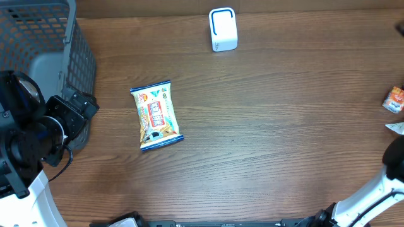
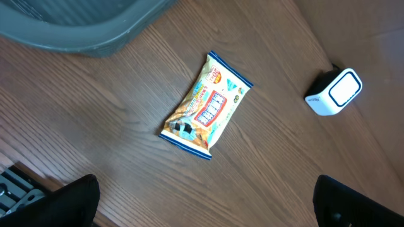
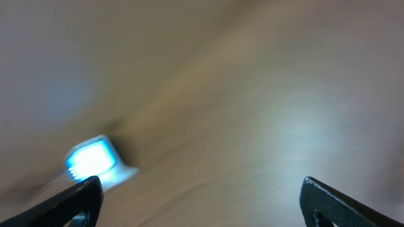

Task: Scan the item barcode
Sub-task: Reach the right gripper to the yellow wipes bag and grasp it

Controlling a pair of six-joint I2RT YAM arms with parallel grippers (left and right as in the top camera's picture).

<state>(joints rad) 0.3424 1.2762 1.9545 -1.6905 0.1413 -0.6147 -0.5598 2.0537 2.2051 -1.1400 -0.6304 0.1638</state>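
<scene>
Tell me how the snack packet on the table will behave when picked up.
The snack packet looks like a sealed film pouch with crimped ends, so it will probably flex and crinkle rather than stay stiff. Its smooth printed wrapper may be slippery. It lies flat on the wooden table, so it should slide, not roll.

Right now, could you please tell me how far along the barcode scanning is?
Nothing looks done: the snack packet lies flat on the table, apart from the barcode scanner. Nothing in hand: left tool and right tool are open, empty. Left: grasp the packet and show its barcode to the scanner.
</scene>
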